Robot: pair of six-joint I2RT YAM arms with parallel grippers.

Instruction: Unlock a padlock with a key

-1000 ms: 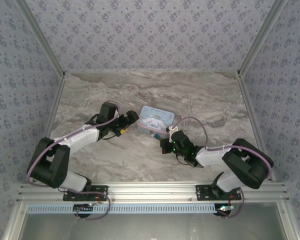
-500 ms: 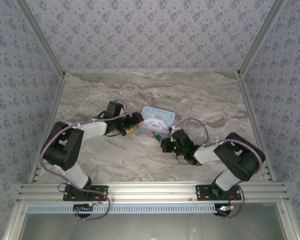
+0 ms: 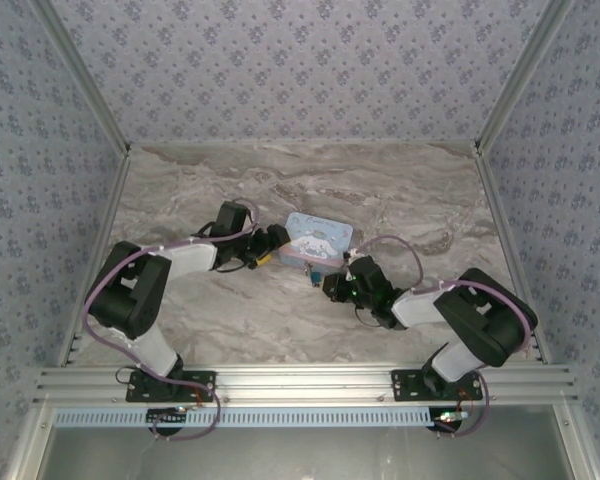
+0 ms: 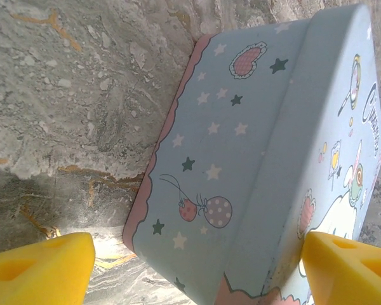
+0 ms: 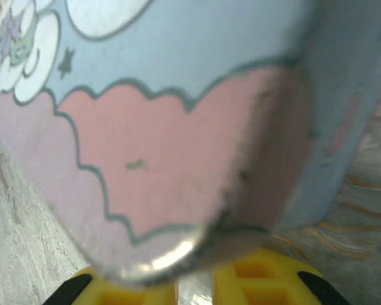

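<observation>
left pincer (image 3: 271,247) wide open astride the tin (image 3: 320,238); right pincer (image 3: 332,281) state unreadable. padlock (image 3: 314,274) on desk (image 3: 250,325), just beside tin's near edge. may shove tin over padlock if squeezed now.

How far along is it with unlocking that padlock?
Nothing looks finished: the padlock beside the tin is too small to judge. In hand: the left gripper straddles the tin, jaws open; the right gripper is close by the padlock. Left: likely inserting the key, turning it, popping the padlock open.
</observation>
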